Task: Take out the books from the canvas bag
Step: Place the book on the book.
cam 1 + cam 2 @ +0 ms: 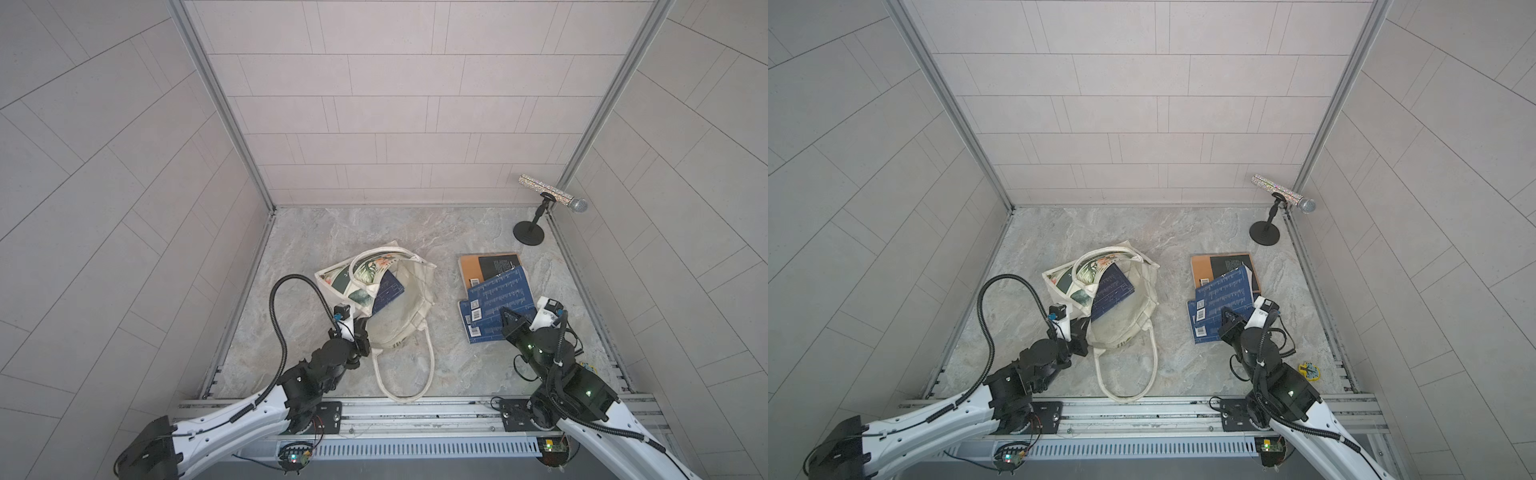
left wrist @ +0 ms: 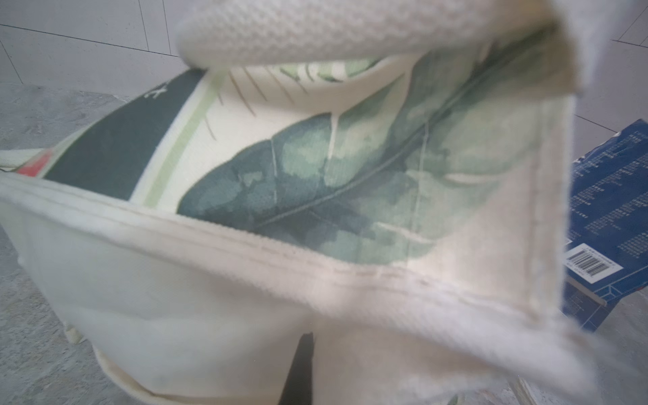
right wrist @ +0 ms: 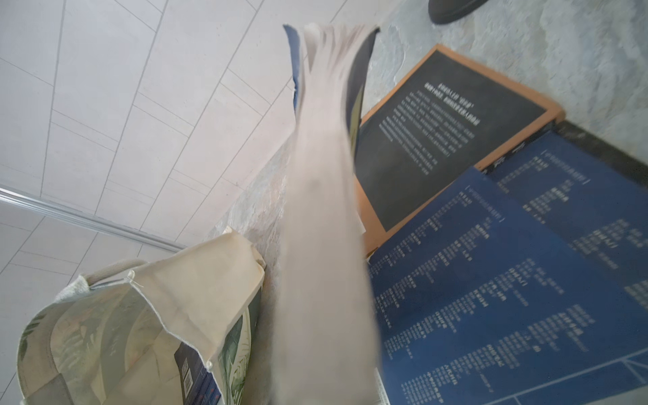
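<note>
Top views: the canvas bag (image 1: 405,328) lies slumped and open on the table (image 1: 332,232), left of the books lying outside it.
Left end effector (image 1: 360,330): jaws together on the bag's near rim; the left wrist view is filled with pinched canvas.
Book in bag (image 1: 388,293): one navy paperback, inside, just beyond the left end effector.
Right end effector (image 1: 507,314): well apart from the bag, clamped on a navy book (image 3: 326,210) tilted above the pile.
Count: five books as far as shows: three navy and one orange-and-black book (image 1: 471,266) outside, one navy inside; one bag.
</note>
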You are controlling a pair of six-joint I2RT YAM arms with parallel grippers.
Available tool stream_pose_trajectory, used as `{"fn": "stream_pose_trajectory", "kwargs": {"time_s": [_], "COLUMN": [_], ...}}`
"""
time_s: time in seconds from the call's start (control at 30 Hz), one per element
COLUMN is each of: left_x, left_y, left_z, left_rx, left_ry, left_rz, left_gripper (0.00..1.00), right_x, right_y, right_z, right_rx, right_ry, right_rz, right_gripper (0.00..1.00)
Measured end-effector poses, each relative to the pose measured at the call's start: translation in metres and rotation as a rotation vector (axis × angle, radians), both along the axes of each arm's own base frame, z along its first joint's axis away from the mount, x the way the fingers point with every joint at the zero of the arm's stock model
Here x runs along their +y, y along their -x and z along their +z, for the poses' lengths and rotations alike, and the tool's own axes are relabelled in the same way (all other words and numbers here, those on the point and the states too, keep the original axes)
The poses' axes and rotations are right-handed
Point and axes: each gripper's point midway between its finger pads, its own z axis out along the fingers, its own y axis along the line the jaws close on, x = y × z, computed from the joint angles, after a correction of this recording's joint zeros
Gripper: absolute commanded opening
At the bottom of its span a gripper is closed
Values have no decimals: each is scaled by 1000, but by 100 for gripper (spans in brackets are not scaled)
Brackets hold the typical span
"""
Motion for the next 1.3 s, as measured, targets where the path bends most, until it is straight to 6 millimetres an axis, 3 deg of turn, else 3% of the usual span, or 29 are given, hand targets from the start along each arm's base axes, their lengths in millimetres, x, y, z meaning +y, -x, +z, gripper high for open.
{"fn": "stream_pose_trajectory", "kwargs": {"time_s": [0.13, 0.2, 0.37, 0.43, 0.5, 0.57, 0.67, 0.87, 0.97, 1.17, 1.3], "left_x": [0, 0, 0, 0, 0, 0, 0, 0, 0, -1, 0], "left_y": [0, 0, 0, 0, 0, 0, 0, 0, 0, 0, 1], "left_z": [0, 0, 0, 0, 0, 0, 0, 0, 0, 1, 7], "left_rx": [-1, -1, 0, 0, 1, 2, 1, 2, 2, 2, -13], "left_ry": [1, 1, 0, 0, -1, -2, -2, -3, -3, -2, 17], "left_rz": [1, 1, 0, 0, 0, 0, 0, 0, 0, -3, -5], "left_gripper": [0, 0, 0, 0, 0, 0, 0, 0, 0, 0, 0], "right_x": [6, 3, -11, -14, -15, -18, -27, -48, -51, -32, -3], "right_y": [2, 5, 12, 15, 18, 21, 27, 37, 40, 28, 16], "right_z": [-17, -21, -33, -43, -54, -61, -59, -29, -24, -19, -10], "right_rx": [61, 78, 115, 145, 179, 209, 234, 217, 227, 209, 243], "right_ry": [-25, -35, -44, -32, -15, 8, 41, 49, 52, 90, 153], "right_rz": [13, -1, -66, -76, -76, -80, -108, -187, -195, -102, 17], "right_gripper": [0, 6, 46, 56, 75, 100, 100, 100, 100, 100, 100]}}
